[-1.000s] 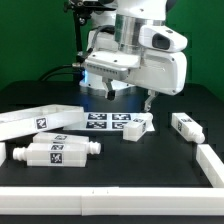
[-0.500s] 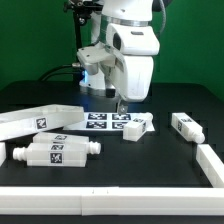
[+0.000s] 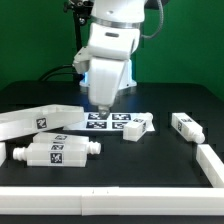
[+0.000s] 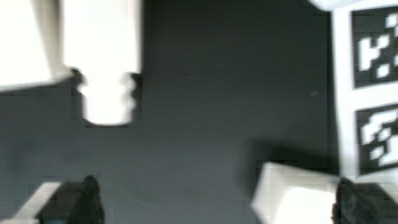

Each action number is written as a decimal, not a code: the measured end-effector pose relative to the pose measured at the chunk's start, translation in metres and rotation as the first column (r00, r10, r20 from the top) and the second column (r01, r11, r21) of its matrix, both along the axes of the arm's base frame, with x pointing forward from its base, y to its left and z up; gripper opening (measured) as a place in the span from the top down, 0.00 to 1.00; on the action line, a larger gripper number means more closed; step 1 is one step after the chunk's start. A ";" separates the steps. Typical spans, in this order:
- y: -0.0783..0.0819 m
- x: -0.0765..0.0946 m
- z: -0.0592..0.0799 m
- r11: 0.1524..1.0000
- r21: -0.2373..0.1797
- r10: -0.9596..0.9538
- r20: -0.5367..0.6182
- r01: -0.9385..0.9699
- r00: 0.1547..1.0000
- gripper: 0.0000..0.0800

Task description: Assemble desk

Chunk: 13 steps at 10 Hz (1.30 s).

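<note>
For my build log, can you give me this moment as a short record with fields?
gripper: open, holding nothing
slab: lying at the exterior view's left
front legs: loose, side by side before the slab
middle leg: loose, beside the marker board
far leg: loose, alone at the exterior view's right
legs fitted: none

- The desk (image 3: 160,165) — black and matte — carries everything seen in the exterior view.
- The marker board (image 3: 110,121) lies flat near the desk's middle, thin and white, printed with black-and-white square tags.
- A white border rail (image 3: 110,199) runs along the near edge and turns up the exterior view's right side.
- A green wall (image 3: 30,40) stands behind — a dark cable (image 3: 60,72) hangs before it.
</note>
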<state>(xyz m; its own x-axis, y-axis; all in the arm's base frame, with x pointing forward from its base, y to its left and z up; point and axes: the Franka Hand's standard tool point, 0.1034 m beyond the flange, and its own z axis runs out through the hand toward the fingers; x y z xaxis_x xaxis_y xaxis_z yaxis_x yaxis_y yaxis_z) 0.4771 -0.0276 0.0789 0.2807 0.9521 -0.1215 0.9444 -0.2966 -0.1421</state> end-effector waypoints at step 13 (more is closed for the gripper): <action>-0.038 0.032 -0.014 0.995 0.032 -0.102 0.195 0.097 0.975 0.19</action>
<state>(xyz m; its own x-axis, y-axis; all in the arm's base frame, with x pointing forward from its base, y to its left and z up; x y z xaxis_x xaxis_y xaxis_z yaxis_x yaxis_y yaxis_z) 0.5095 -0.0656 0.0650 0.3905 0.9200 -0.0334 0.9204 -0.3894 0.0357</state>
